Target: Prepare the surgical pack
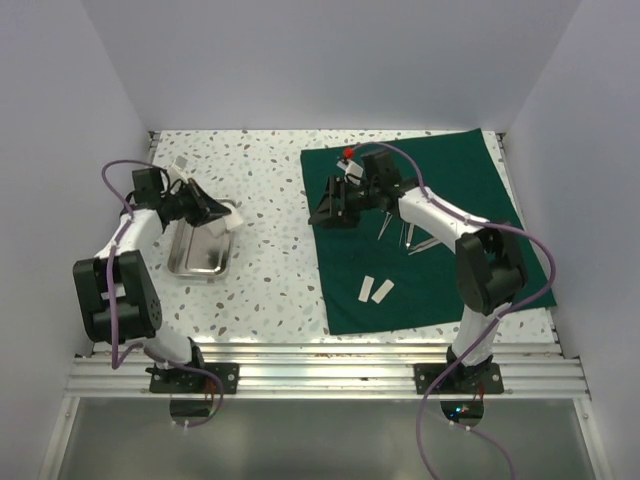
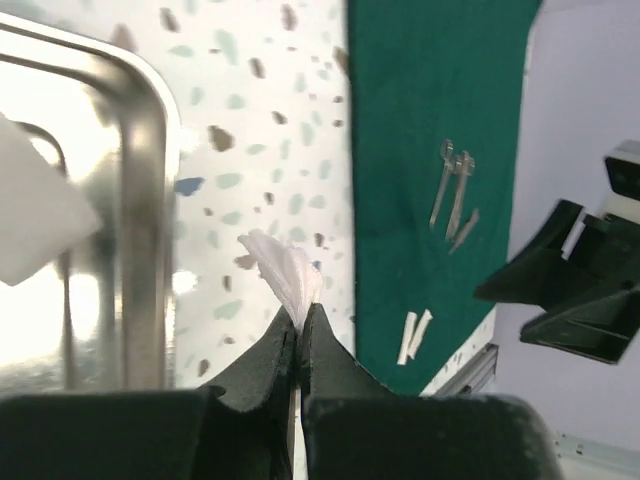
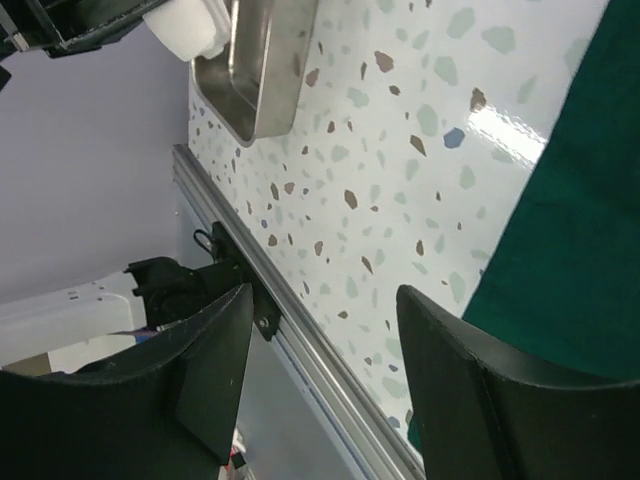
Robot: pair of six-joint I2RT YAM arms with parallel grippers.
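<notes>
Pinching white gauze [image 2: 283, 272], the left tool [image 2: 300, 325] shows clearly only at its wrist; right tool [image 3: 321, 305] gapes wide.

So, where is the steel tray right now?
Top view: the tray sits on the table's left side, apart from the drape, by the left gripper.

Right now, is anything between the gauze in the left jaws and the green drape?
Nothing visible: only bare speckled table lies between the pinched gauze and the drape. The right arm holds its open jaws over the drape's tray-side edge, though.
</notes>
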